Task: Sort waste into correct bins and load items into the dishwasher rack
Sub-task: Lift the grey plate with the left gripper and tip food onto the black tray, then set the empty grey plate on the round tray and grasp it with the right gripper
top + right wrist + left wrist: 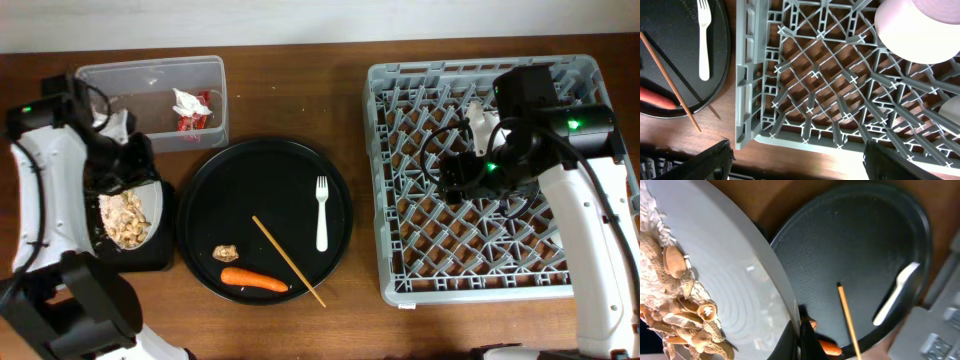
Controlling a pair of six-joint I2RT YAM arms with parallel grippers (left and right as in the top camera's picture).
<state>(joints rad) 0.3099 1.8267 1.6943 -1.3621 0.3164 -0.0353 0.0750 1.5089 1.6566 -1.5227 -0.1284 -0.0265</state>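
The left arm bends in just left of the round tray (250, 185). The left gripper (801, 330) is pinched tight on the rim of the plate (735, 275). The plate tips, and food bits (685, 315) are piled on its low side. The right arm reaches over the rack (400, 200), right of the round tray. The right gripper (796, 147) hangs with its fingers (710, 160) wide apart and holds nothing. The bowl (920, 25) sits in the rack, away from those fingers. The fork (322, 212), chopstick (285, 258) and carrot (253, 281) lie on the round tray.
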